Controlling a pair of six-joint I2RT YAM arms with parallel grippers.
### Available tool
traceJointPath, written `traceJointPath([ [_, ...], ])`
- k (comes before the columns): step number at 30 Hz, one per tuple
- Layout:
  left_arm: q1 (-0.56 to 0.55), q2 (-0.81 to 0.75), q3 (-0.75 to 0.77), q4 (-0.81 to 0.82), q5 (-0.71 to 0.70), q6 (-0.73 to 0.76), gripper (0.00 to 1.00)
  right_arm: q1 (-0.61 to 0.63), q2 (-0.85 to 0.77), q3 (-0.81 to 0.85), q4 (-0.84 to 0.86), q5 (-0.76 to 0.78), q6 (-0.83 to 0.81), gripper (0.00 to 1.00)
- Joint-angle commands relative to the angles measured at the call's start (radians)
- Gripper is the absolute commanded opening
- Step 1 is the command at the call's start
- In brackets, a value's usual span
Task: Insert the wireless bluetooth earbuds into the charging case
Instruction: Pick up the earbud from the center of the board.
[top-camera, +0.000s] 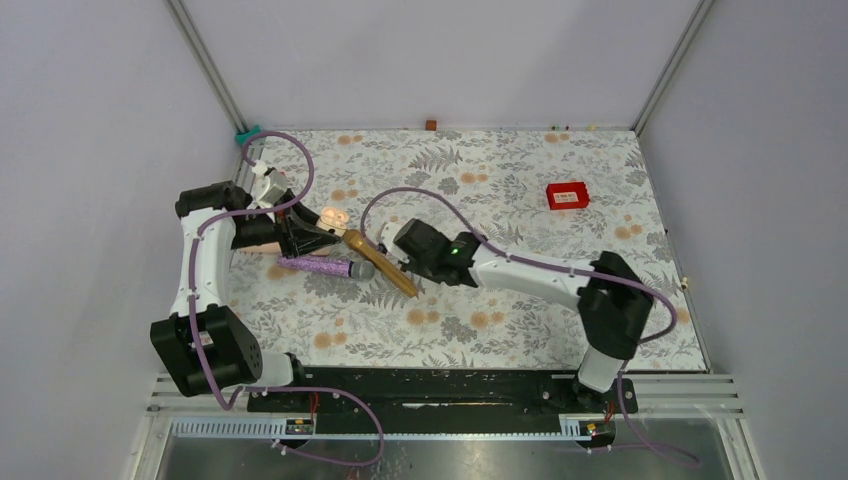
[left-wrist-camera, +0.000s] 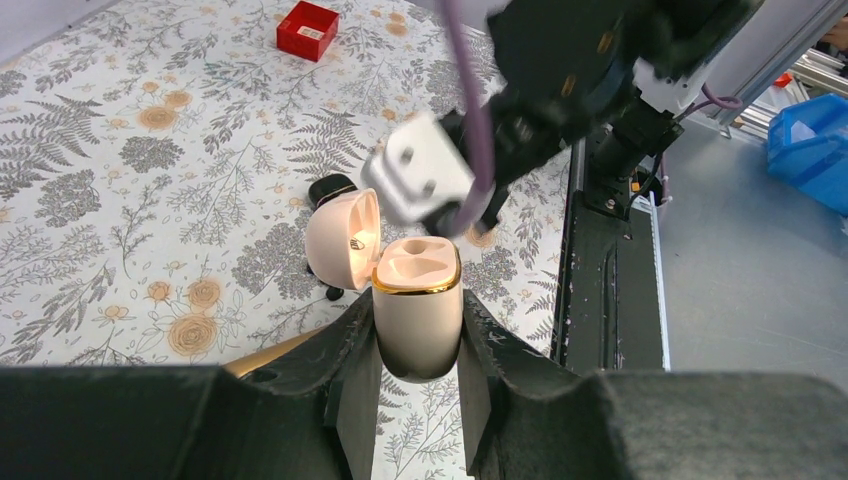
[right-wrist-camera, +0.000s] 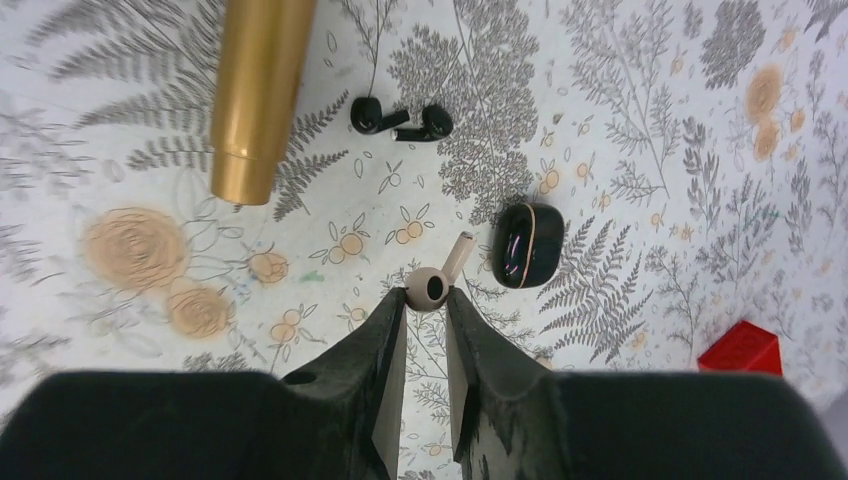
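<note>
Earbud (right-wrist-camera: 429, 289) (cream, stem slanting away rightward) pinched in right tool (right-wrist-camera: 425, 303); left tool (left-wrist-camera: 418, 308) clamps open cream case (left-wrist-camera: 418, 340).

Black case (left-wrist-camera: 332, 187) half hidden behind the lid of the cream case (left-wrist-camera: 415, 320), gold microphone (right-wrist-camera: 258, 90) cut by the top edge, red box (right-wrist-camera: 745, 350) clipped at the corner, black earbuds (right-wrist-camera: 370, 115) indiscernible from above.

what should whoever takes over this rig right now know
Left claw: shut on the open cream case, whose sockets look empty.
Right claw: shut on a cream earbud, near the shut black case.
Black earbuds lie loose by the gold mic.
Done: cream case open, one bud gripped.
Left: seat that bud in the cream case. No second cream bud is in view, and the black earbuds are not in their case.
</note>
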Motion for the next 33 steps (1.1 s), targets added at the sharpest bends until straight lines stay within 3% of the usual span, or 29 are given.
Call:
traceJointPath([
  [1,-0.008,0.026,0.037,-0.038,0.025,0.002,0.0,-0.059,-0.143,-0.004,-0.059,-0.225,0.001,0.22],
  [12,-0.201,0.109,0.166,-0.037,-0.162,-0.1,0.0,-0.195,-0.383,0.063,-0.26,-0.721,0.008,0.22],
  [15,-0.253,0.119,0.187,0.051,-0.229,-0.221,0.0,-0.207,-0.426,0.071,-0.3,-0.804,-0.004,0.22],
  [18,-0.336,0.089,0.161,0.289,-0.379,-0.48,0.0,-0.215,-0.462,0.07,-0.331,-0.867,-0.016,0.22],
  [22,-0.434,0.016,0.089,0.503,-0.535,-0.618,0.0,-0.229,-0.49,0.079,-0.368,-0.938,-0.028,0.22],
  [26,-0.522,0.006,0.096,0.523,-0.584,-0.618,0.0,-0.237,-0.492,0.097,-0.388,-0.983,-0.025,0.22],
  [33,-0.696,0.071,0.104,0.46,-0.539,-0.574,0.0,-0.237,-0.472,0.117,-0.393,-0.95,-0.078,0.22],
])
